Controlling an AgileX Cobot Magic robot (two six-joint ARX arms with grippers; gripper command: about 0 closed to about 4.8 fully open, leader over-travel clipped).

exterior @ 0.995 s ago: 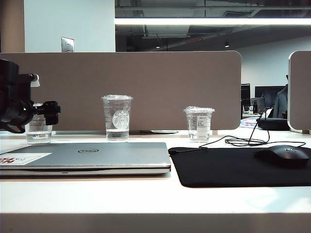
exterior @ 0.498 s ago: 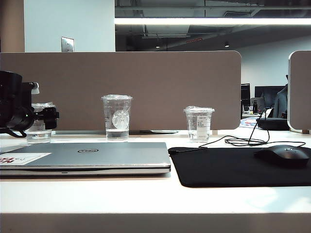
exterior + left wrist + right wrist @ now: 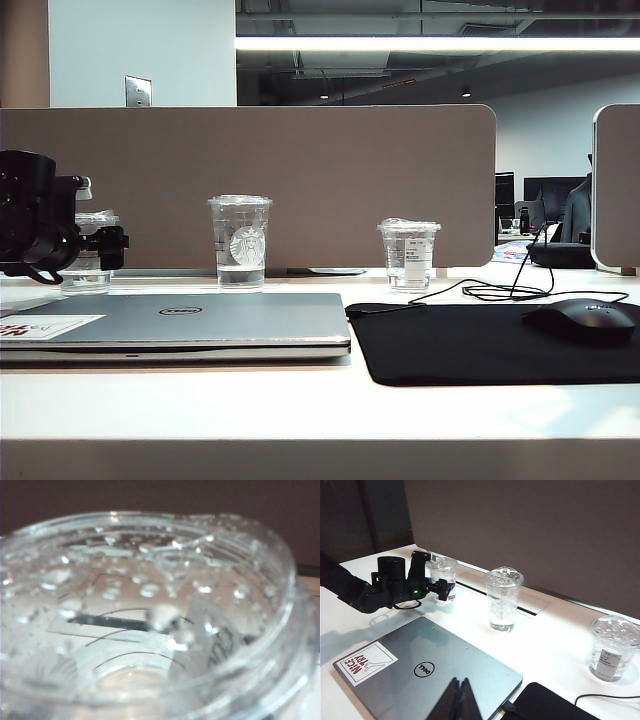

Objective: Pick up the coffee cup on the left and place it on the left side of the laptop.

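The left gripper (image 3: 439,575) is spread wide and empty, fingers flanking the coffee cup (image 3: 443,575) at the desk's far left, behind the laptop (image 3: 427,675). The right gripper (image 3: 460,700) hovers over the laptop, fingertips pressed together, holding nothing. This looks like the grasp step: next, the fingers must close on the upright, lidded cup, keeping its axis vertical.

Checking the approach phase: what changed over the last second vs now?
The left gripper dropped lower and closed in on the coffee cup, jaws open on either side of it; no grip yet, cup on the table. The cup fills the left wrist view. Unchanged: laptop, Starbucks cup, labelled cup, mouse. The right gripper is shut above the laptop.
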